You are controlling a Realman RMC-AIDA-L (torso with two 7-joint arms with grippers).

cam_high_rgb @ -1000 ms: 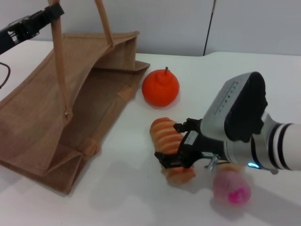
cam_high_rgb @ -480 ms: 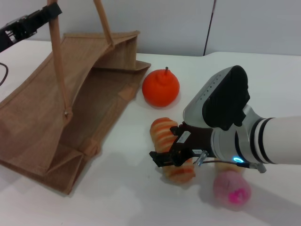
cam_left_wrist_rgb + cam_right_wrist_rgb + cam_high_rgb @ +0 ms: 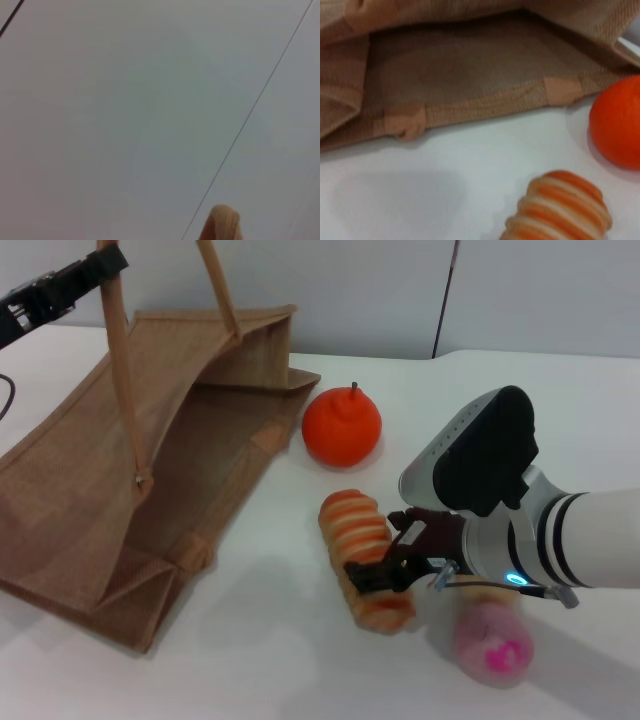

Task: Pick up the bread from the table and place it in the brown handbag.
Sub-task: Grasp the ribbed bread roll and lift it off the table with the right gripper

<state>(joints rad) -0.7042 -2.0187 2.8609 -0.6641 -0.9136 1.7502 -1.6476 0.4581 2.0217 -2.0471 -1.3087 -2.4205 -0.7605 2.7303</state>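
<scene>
**Q:** Where is the bread right now?

**A:** The bread (image 3: 359,553) lies flat on the tabletop (image 3: 300,640), on the open side of the brown handbag (image 3: 150,470), just off its mouth and apart from it. One end of the loaf points toward the orange fruit (image 3: 341,427), which sits beyond it, nearer the handbag's far corner. From my right wrist, the striped end (image 3: 560,210) shows with the handbag's opening behind it.

**Q:** And your right gripper?

**A:** My right gripper (image 3: 385,575) is down at the middle of the loaf, on the side farthest from the handbag. Its dark fingers sit against the bread there, spread about as wide as the loaf, but they have not closed on it.

**Q:** What about the other arm?

**A:** My left gripper (image 3: 60,290) is up above the handbag's far side, pinched on one of its long loop handles (image 3: 118,360), holding it raised.

**Q:** Anything else close by?

**A:** A pink ball (image 3: 490,640) rests on the tabletop just past the bread, on the side away from the handbag, beneath my right wrist.
</scene>
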